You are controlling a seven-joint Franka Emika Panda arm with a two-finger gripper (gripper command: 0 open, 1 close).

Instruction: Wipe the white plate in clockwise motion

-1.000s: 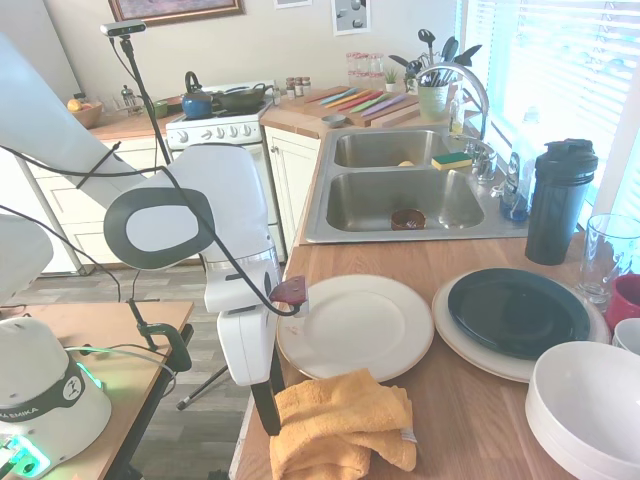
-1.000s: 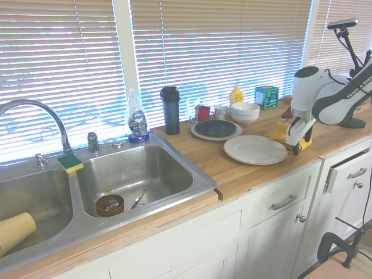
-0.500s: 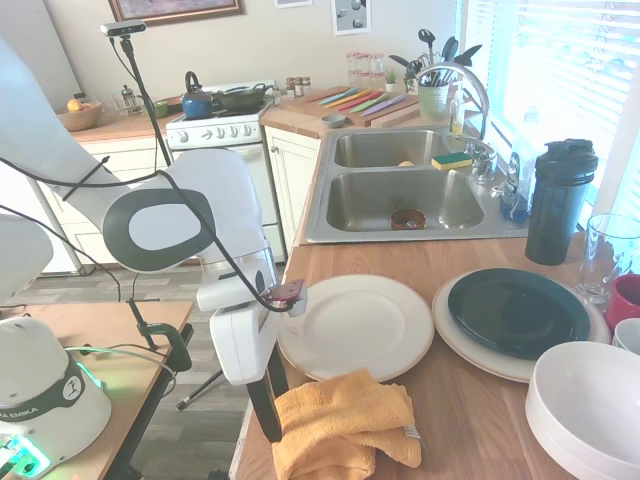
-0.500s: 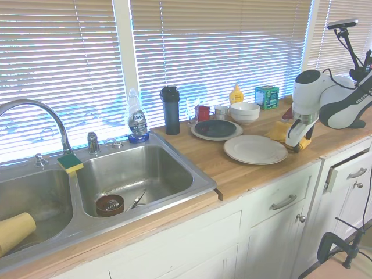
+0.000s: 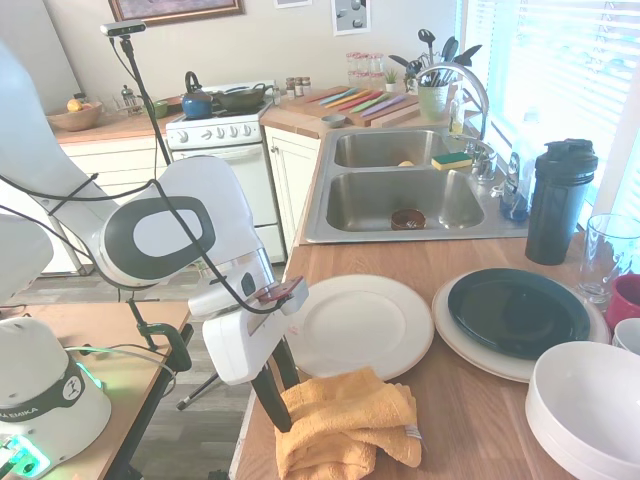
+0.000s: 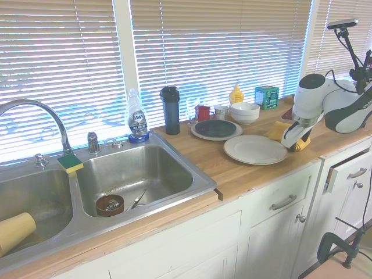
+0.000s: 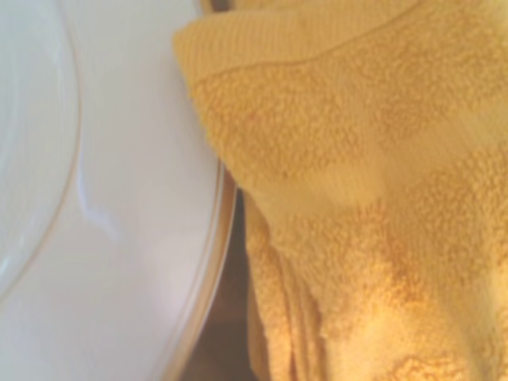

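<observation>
- Compared with the frame one second earlier, the gripper (image 5: 283, 392) has tilted and shifted toward the yellow towel (image 5: 345, 425); its dark fingers (image 5: 272, 398) now lean against the towel's near edge instead of standing upright beside it.
- Towel shape has changed slightly over the same interval: its left side is more bunched against the fingers.
- Gripper state: two dark fingers are set apart with the towel's edge at them; whether they pinch the cloth cannot be told.
- White plate (image 5: 355, 325): unmoved, lying flat on the wooden counter (image 5: 455, 420) near its front edge, surface bare; the towel touches or slightly overlaps its near rim, as the wrist view shows (image 7: 119, 206).
- Just right of the white plate, rims nearly touching, sits a cream plate (image 5: 470, 350) carrying a dark green plate (image 5: 518, 312).
- Stacked white bowls (image 5: 590, 405) stand at the counter's right, near the cream plate.
- Behind the white plate, a strip of bare counter separates it from the steel sink (image 5: 405, 200).
- Open floor lies beyond the counter's left edge, where the arm enters.
- In the second exterior view, the gripper (image 6: 293, 142) stands at the plate's (image 6: 256, 149) right rim, by the counter's front edge.
</observation>
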